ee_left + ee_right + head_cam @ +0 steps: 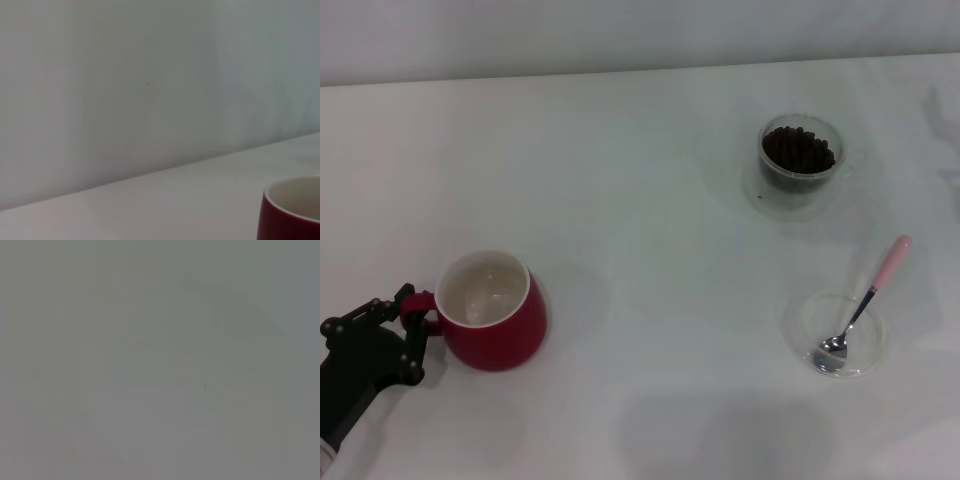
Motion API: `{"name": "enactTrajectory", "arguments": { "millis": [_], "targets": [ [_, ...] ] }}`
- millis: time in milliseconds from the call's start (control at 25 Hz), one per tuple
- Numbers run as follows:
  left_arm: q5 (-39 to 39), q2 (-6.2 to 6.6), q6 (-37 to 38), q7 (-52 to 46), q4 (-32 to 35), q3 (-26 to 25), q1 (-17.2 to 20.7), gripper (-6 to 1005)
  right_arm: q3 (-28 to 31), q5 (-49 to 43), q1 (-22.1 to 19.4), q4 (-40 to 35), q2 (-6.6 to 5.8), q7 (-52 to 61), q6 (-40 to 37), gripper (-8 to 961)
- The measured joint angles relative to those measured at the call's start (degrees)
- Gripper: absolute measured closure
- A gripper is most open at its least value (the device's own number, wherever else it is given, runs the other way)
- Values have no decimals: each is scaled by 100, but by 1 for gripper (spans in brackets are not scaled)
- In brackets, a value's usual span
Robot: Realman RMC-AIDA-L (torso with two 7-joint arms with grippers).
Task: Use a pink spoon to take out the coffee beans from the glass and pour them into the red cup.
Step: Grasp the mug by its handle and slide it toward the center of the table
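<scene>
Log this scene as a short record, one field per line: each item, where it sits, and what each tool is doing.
red cup: near left of the table, upright, white inside looks bare
left tool: at the red cup's loop handle, fingers around it
glass: far right, holding coffee beans
pink spoon: untouched, bowl resting in a clear shallow dish, pink handle sticking out past the rim toward the glass
right tool: not in view
progress: no beans moved yet
</scene>
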Motion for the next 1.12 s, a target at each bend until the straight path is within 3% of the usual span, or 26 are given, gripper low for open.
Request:
{"name": "enactTrajectory", "arguments": {
  "millis": [480,1120],
  "targets": [
    [12,-6,-9,0,45,23,-196,864,-11,0,35,-49,-7,0,12,105],
    [178,-26,-703,492,787,63,-728,875,-53,0,77,-88,0,0,28,106]
  ]
}}
